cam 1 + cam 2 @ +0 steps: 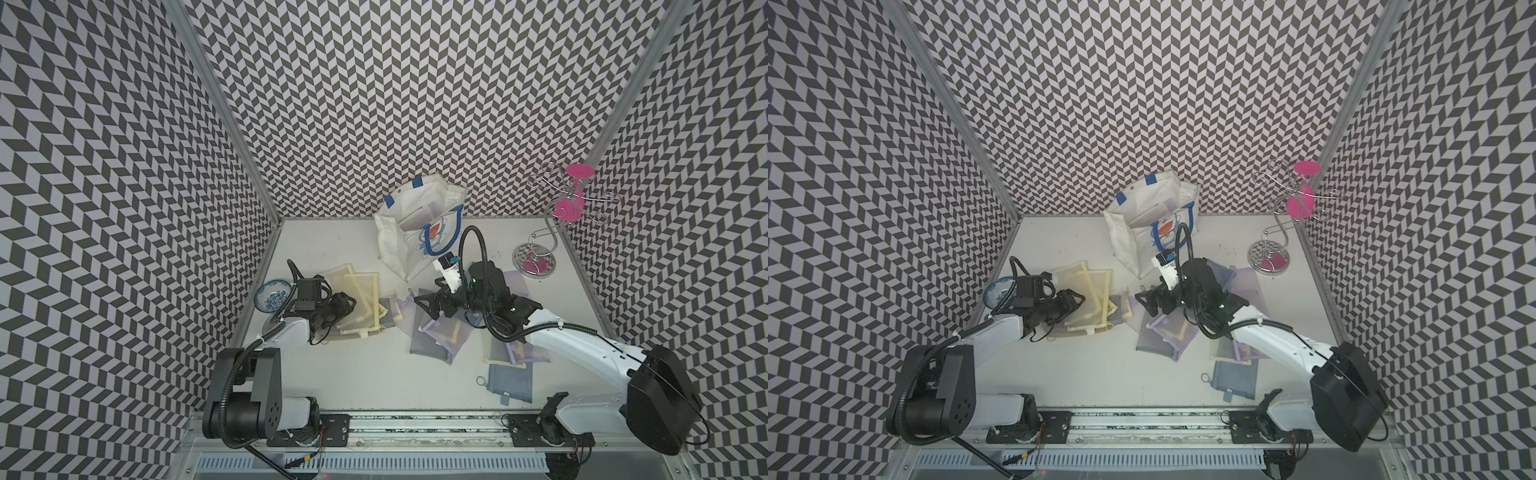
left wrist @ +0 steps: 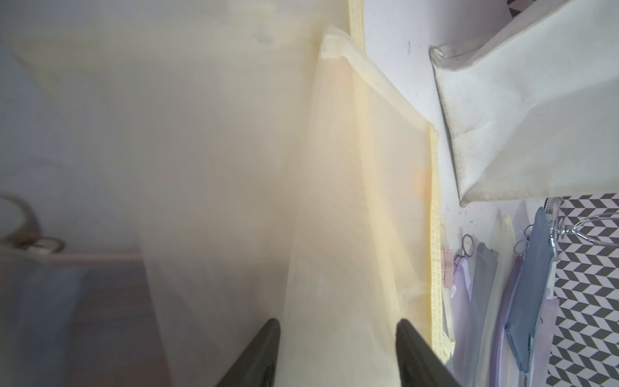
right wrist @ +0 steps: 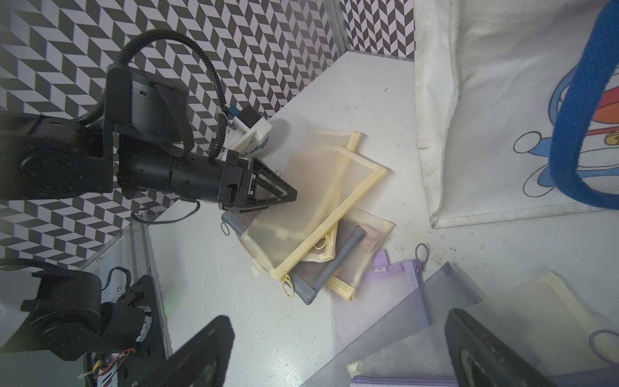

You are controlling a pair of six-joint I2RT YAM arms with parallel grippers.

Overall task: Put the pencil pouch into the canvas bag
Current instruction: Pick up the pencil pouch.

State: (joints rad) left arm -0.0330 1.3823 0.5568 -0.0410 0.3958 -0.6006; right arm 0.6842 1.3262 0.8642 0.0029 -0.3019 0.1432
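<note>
The cream canvas bag (image 1: 399, 245) (image 1: 1129, 237) with blue handles and a cartoon cat stands open at the back of the table. Its side also shows in the left wrist view (image 2: 536, 117) and the right wrist view (image 3: 485, 117). A yellow mesh pencil pouch (image 1: 361, 299) (image 1: 1092, 299) (image 3: 318, 191) lies tilted on a pile of other pouches at the left. My left gripper (image 1: 347, 305) (image 1: 1077, 303) (image 2: 337, 326) (image 3: 289, 197) straddles that pouch (image 2: 361, 201), jaws partly apart with mesh between them. My right gripper (image 1: 424, 303) (image 1: 1144, 301) (image 3: 338, 321) hovers open over purple pouches, holding nothing.
A blue-patterned bowl (image 1: 270, 295) sits by the left wall behind the left wrist. Purple and grey mesh pouches (image 1: 436, 336) are strewn mid-table, and a blue-grey pouch (image 1: 509, 382) lies near the front. A wire stand with pink glasses (image 1: 536, 257) stands at the back right.
</note>
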